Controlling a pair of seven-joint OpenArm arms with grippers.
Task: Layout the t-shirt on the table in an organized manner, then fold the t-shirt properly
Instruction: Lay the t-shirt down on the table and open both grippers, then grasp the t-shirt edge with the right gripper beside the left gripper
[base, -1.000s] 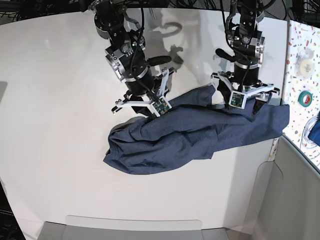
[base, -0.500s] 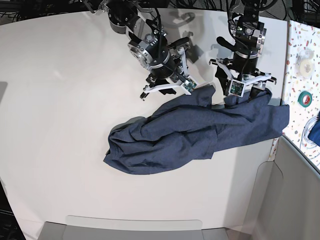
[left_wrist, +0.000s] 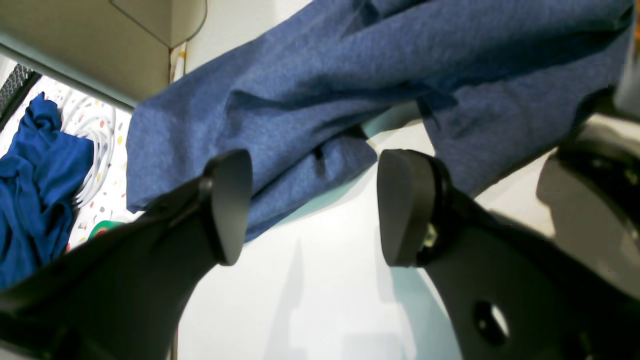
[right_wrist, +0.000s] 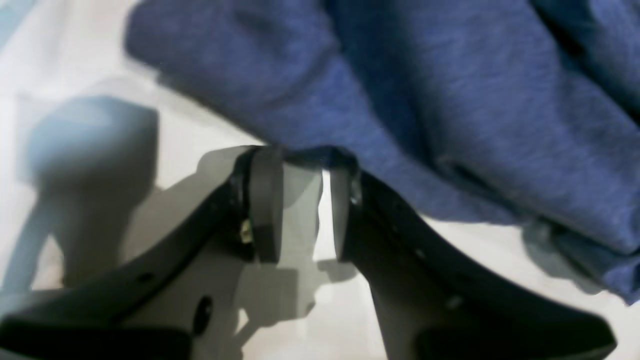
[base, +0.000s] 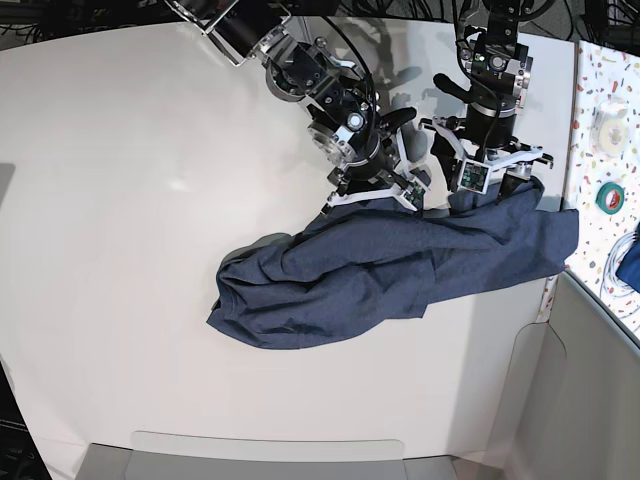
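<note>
The t-shirt (base: 380, 265), heathered navy cotton, lies rumpled on your smooth white table (base: 120, 200); left pincer (left_wrist: 310, 205) is spread beside it, right pincer (right_wrist: 300, 200) hovers part open near its edge.

A heathered navy-blue t-shirt (base: 390, 265), plain with no print showing, lies on a smooth white table (base: 120, 200). The left gripper (left_wrist: 310, 205) has matte black fingers (left_wrist: 227, 205); the right gripper (right_wrist: 300, 200) is black too. A white strip speckled with multicoloured confetti (base: 610, 150) runs along the table's right edge, carrying a green ring (base: 610, 196), white cables (left_wrist: 97, 155) and a brighter royal-blue cloth (left_wrist: 35, 180). A beige-grey panel (base: 590, 400) fills the lower right corner.
</note>
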